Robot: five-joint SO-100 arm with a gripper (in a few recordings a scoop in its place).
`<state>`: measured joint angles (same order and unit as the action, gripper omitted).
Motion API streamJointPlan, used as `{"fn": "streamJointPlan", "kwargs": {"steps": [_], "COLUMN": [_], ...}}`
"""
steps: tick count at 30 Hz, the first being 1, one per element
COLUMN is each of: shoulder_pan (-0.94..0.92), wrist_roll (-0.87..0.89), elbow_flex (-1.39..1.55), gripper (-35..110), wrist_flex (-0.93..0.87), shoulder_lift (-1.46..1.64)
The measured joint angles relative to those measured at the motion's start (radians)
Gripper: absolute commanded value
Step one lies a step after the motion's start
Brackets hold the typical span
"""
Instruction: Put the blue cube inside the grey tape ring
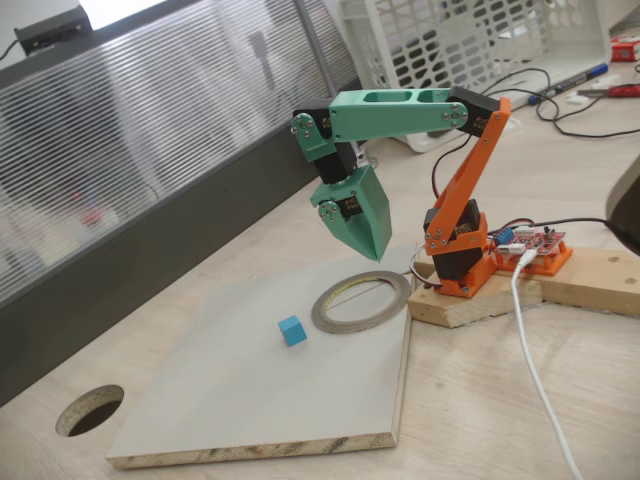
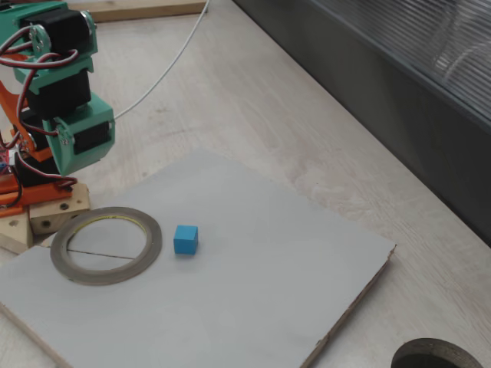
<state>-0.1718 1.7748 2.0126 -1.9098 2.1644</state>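
Currently the blue cube (image 1: 291,330) (image 2: 186,239) sits on the grey board (image 1: 250,400) (image 2: 253,291), just outside the grey tape ring (image 1: 361,302) (image 2: 106,244), near its rim, not touching. Green claw (image 1: 375,250) hangs above the ring's far edge, tips down, holding nothing; fingers look pressed together. Round hole (image 1: 90,410) (image 2: 437,357) in the counter (image 1: 480,400) (image 2: 253,100) lies well apart from the ring, past the board's far corner.
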Motion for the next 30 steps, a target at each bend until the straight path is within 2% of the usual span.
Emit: {"fn": "streamJointPlan", "kwargs": {"steps": [20, 27, 30], "shoulder_pan": [0.008, 0.249, 0.298], "wrist_roll": [0.0, 0.0, 0.0], "elbow_flex": [0.0, 0.0, 0.0], "gripper": [0, 0, 0], "wrist_flex": [0.0, 0.0, 0.0], "shoulder_lift": [0.0, 0.0, 0.0]}}
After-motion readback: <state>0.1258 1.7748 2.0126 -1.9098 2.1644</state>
